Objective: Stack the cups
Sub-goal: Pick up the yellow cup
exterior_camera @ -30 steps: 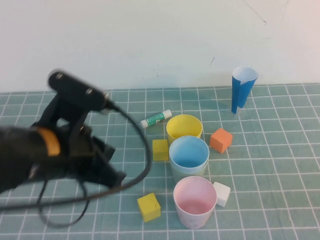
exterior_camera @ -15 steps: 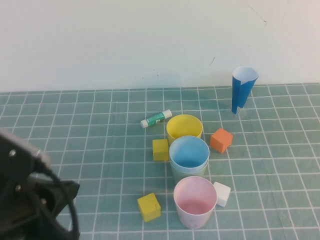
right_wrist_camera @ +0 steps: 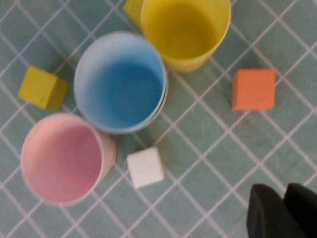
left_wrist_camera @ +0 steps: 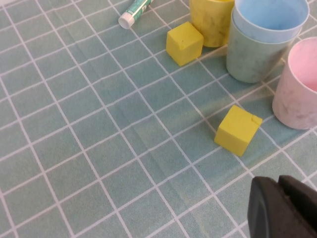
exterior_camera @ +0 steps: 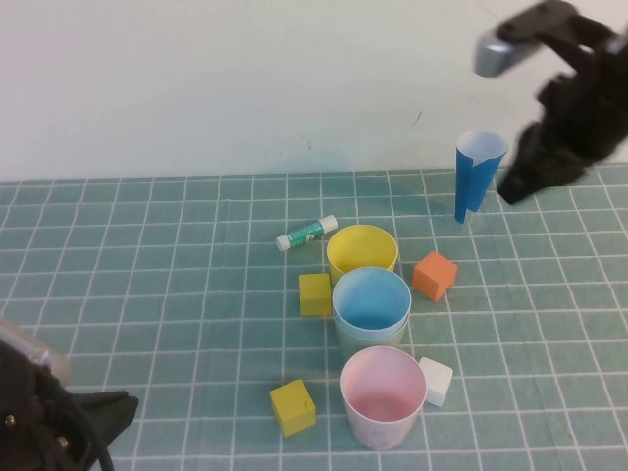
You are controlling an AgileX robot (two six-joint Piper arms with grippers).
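Light blue cup (exterior_camera: 371, 297) sat nested in green cup (exterior_camera: 373, 339) at frame centre. Yellow cup (exterior_camera: 362, 252) stood touching behind that pair, pink cup (exterior_camera: 383, 394) just in front, both upright and unstacked. Left gripper (exterior_camera: 98, 417) sat low in lower-left corner; right gripper (exterior_camera: 515, 186) hung at upper right beside dark-blue cone (exterior_camera: 476, 172). Could not tell finger opening on either; nothing seen held. Orange cube (exterior_camera: 434, 275) lay right of yellow cup.

The left hand (exterior_camera: 59, 432) has pulled back to the table's near left corner, while the right hand (exterior_camera: 559, 147) has come in at far right, beside the blue cone (exterior_camera: 476, 172).
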